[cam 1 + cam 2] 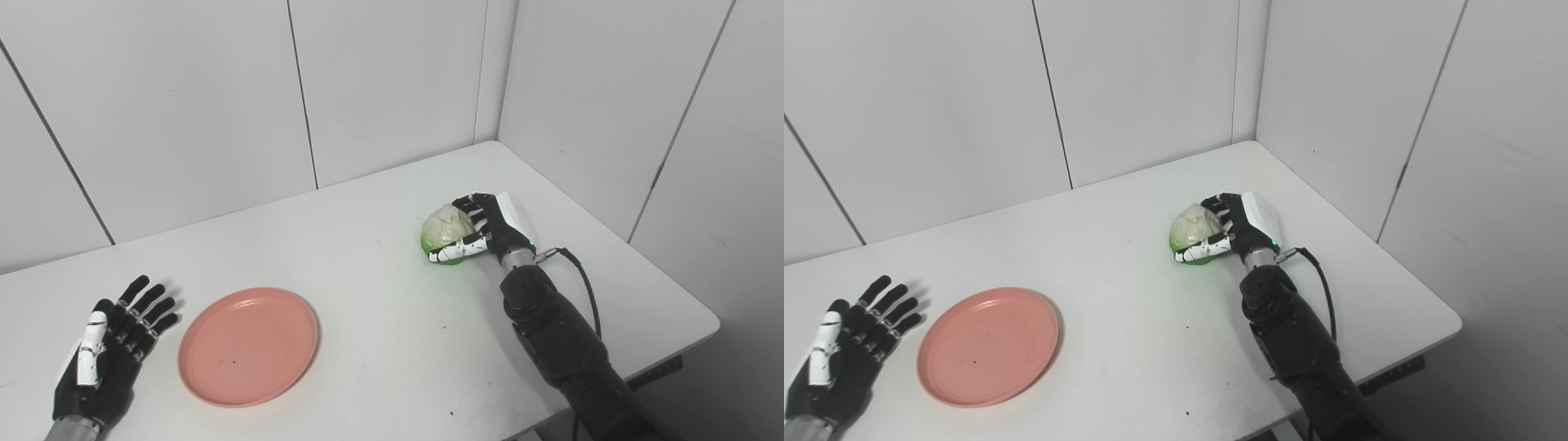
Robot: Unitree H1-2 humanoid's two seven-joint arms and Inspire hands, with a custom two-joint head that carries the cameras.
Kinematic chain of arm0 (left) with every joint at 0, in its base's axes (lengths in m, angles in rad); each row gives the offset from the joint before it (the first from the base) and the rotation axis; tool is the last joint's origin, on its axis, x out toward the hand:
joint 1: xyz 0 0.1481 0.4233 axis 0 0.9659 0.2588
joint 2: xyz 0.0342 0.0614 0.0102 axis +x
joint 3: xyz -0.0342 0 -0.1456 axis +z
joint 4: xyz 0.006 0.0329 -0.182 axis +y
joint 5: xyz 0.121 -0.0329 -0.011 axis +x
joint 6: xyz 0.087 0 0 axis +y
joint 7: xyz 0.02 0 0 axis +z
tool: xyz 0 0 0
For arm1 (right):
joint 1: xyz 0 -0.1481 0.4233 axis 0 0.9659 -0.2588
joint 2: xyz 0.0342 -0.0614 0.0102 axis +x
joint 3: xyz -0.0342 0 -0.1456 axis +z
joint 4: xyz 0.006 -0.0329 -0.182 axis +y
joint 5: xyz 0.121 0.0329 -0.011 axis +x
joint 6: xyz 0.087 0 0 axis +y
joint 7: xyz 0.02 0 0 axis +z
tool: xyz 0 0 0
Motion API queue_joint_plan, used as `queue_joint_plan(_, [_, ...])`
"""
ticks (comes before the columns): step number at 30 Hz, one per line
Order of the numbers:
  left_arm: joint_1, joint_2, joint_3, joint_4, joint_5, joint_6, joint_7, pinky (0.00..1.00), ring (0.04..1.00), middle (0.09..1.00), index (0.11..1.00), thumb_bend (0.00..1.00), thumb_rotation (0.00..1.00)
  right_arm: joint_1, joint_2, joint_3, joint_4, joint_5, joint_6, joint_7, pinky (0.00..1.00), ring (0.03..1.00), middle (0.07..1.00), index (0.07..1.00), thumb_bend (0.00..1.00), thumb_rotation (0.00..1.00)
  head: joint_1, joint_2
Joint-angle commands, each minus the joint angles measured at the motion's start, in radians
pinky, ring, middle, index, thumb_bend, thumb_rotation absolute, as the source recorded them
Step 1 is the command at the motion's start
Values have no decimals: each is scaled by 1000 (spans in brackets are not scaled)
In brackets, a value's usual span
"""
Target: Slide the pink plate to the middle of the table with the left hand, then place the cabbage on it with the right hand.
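Left eye view, my right hand (484, 229) at 2 o'clock, fingers wrapped on the cabbage (446, 228) resting on the white bench (380, 294), right eye view, my left hand (842, 361) at 8 o'clock, fingers spread, empty, pink plate (988, 346) just beside it.

Both cameras sit high at the robot's head, side by side, looking down and forward over the white worktop (380, 294) toward the panelled wall corner, near enough that both arms enter from the bottom edge. The two views share almost the whole scene: the pink plate (248, 346) just beyond the left hand's (107, 349) spread fingers (147, 300), and the cabbage (1195, 228) inside the right hand's (1234, 229) curled fingers (1203, 248). The right eye view shows everything shifted leftward, with slightly more, it seems, of the worktop's right end
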Motion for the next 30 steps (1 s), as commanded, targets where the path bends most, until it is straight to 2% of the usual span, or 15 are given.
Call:
queue_joint_plan(1, [58,-5,-15,31,20,95,26,853,869,895,887,465,999,-33,-10,-13,-59,-8,10,-14,403,464,493,494,524,67,1,-1])
queue_joint_plan(5, [66,-12,-20,7,21,103,38,855,873,898,886,463,1000,-28,-7,-8,-136,-13,32,5,382,444,458,512,528,5,17,-1])
queue_joint_plan(17, [91,-41,-55,-70,37,127,88,864,884,905,895,477,1000,-44,24,30,-330,-32,56,55,374,443,469,503,529,0,87,-4])
queue_joint_plan(21, [98,-56,-68,-93,43,133,108,874,890,908,899,483,1000,-52,38,44,-373,-31,59,81,388,450,476,496,530,0,133,-3])
queue_joint_plan(25, [107,-79,-87,-130,60,147,143,880,890,907,898,477,1000,-63,51,62,-417,-30,76,123,399,458,482,490,530,0,215,4])
queue_joint_plan(27, [110,-87,-94,-149,66,160,160,879,889,905,898,470,1000,-70,62,73,-427,-33,72,137,399,459,480,492,530,0,215,4])
queue_joint_plan(28, [113,-95,-99,-167,74,174,176,879,889,905,898,467,1000,-74,70,81,-432,-32,67,144,396,458,478,494,530,0,255,6])
queue_joint_plan(30, [118,-112,-106,-196,87,199,205,879,887,905,902,461,1000,-83,85,96,-431,-31,44,150,378,448,475,498,530,0,283,6])
